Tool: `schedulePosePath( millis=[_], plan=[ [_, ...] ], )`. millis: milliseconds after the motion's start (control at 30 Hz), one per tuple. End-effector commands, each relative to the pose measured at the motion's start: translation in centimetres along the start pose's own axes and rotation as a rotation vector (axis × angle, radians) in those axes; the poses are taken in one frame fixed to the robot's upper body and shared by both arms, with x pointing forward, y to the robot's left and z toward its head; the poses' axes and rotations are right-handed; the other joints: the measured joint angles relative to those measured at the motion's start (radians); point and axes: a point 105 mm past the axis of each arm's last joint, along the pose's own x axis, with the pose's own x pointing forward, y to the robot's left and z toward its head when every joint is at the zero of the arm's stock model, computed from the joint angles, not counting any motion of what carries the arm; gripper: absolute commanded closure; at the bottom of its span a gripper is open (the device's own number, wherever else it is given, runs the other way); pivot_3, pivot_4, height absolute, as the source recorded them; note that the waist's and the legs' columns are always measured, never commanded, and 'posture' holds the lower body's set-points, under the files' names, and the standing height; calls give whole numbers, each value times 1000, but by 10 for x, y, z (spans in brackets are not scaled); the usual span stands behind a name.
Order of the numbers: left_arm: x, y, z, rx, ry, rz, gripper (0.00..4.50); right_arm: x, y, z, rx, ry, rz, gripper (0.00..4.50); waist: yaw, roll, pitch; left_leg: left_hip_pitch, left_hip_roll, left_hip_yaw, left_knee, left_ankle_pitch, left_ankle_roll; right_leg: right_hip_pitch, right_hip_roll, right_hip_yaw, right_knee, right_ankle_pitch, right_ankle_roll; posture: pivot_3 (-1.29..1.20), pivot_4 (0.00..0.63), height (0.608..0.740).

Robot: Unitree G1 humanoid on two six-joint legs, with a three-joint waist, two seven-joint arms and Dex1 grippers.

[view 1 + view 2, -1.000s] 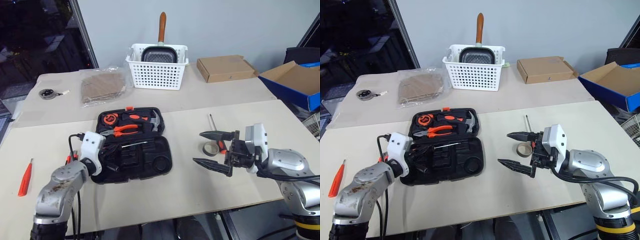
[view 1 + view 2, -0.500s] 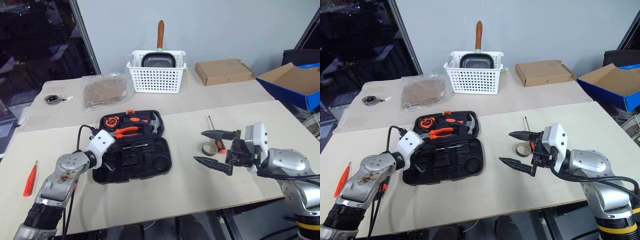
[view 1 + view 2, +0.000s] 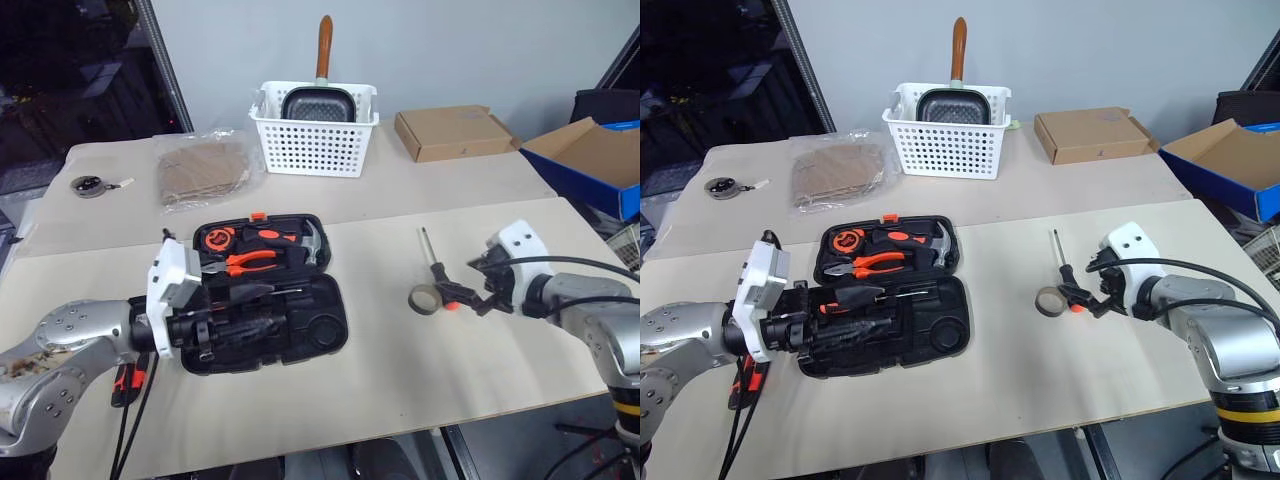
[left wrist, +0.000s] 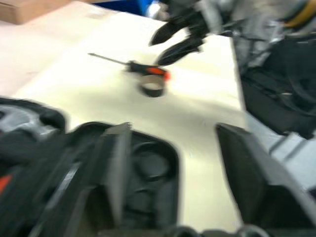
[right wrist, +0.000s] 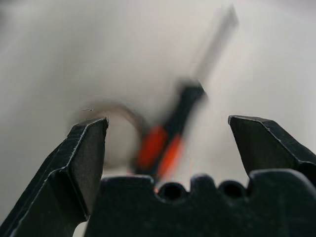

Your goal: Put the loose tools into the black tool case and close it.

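Observation:
The black tool case (image 3: 330, 330) lies open on the table, with orange pliers, a hammer and a tape measure in its far half. My left gripper (image 3: 255, 308) reaches rightward well above the case's near half. It is open with nothing between its fingers (image 4: 252, 182). To the right lie a black-and-orange screwdriver (image 3: 438, 278) and, touching its handle, a small tape roll (image 3: 424, 298). My right gripper (image 3: 462, 293) is open just right of the handle, pointing down at it. In the right wrist view the screwdriver (image 5: 168, 143) and the tape roll (image 5: 113, 133) lie ahead of its fingers.
A white basket (image 3: 315, 150) holding a pan stands at the back. Beside it are a cardboard box (image 3: 450, 133), a blue box (image 3: 590, 165) at the far right, and a plastic bag (image 3: 205, 170). A small round item (image 3: 90, 186) lies at the far left.
My left gripper rose from the case's left edge, swung to point right over it and opened. My right gripper moved right and tipped down toward the screwdriver handle, still open.

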Motion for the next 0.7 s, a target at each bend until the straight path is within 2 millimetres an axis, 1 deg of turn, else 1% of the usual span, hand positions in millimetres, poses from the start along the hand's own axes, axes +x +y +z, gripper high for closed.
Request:
schedulePosePath(
  millis=[33,100,167,200,267,333,367,400,467,533,567,600,633,667,700],
  plan=[
    [7,-11,7,15,-5,-48,37,16,-6,10,82,23,-4,0,-5,0,0,0,0,0,0,0,0,0,0,0,0,0,0,0,150,740],
    [12,-16,6,17,3,-64,37,27,-14,14,140,27,-17,0,-14,-1,0,1,0,0,0,0,0,1,1,0,1,0,0,0,150,740],
    [13,-16,5,9,2,-60,37,35,-17,19,191,18,-12,0,-13,0,0,0,0,0,0,0,0,2,1,0,1,0,0,0,150,740],
    [13,-16,4,10,3,-57,37,39,-17,22,215,20,2,0,-13,0,1,2,0,-1,0,0,0,2,2,0,2,0,0,0,150,740],
    [12,-14,5,23,4,-40,37,45,-18,19,217,62,8,0,-13,0,1,2,0,-2,0,0,0,1,2,0,2,1,-1,0,150,740],
    [12,-14,6,34,4,-30,0,46,-21,12,183,115,-8,512,-13,0,0,1,0,-2,0,0,0,1,2,0,1,2,-3,0,150,740],
    [12,-14,6,37,4,-27,0,47,-23,8,166,140,-15,615,-13,0,0,1,0,-2,0,0,0,1,2,0,1,3,-5,0,150,740],
    [12,-14,6,39,2,-25,0,47,-24,5,151,159,-21,1062,-13,0,0,1,0,-2,0,0,0,1,1,0,0,4,-7,0,150,740],
    [11,-14,7,41,-4,-18,0,48,-26,2,116,180,-27,1711,-11,0,0,1,0,-2,0,0,0,1,1,-1,0,4,-7,0,150,740],
    [11,-15,5,41,-3,-12,0,50,-25,2,95,179,-24,2455,-9,0,0,1,0,-2,0,0,0,2,1,-1,-1,4,-6,0,150,740],
    [11,-14,5,40,-4,-7,0,49,-25,3,79,175,-22,2633,-6,0,0,1,0,-2,0,0,0,2,1,-1,-1,4,-6,0,150,740],
    [10,-14,5,41,-5,-4,0,48,-24,4,59,170,-22,3074,-4,0,0,1,0,-2,0,0,0,2,1,-1,-1,4,-6,0,150,740],
    [9,-14,6,42,-5,-1,0,46,-25,5,37,163,-24,3364,-2,0,0,1,0,-2,1,0,0,2,1,-1,0,4,-6,0,150,740],
    [9,-15,6,42,-7,-1,0,43,-25,8,20,152,-25,3755,-1,0,0,1,0,-3,1,0,0,2,1,-2,0,4,-6,0,150,740],
    [8,-14,6,43,-7,3,0,38,-25,11,3,130,-21,3789,2,0,0,1,0,-3,1,0,0,2,1,-2,0,4,-5,0,150,740]
  ],
)
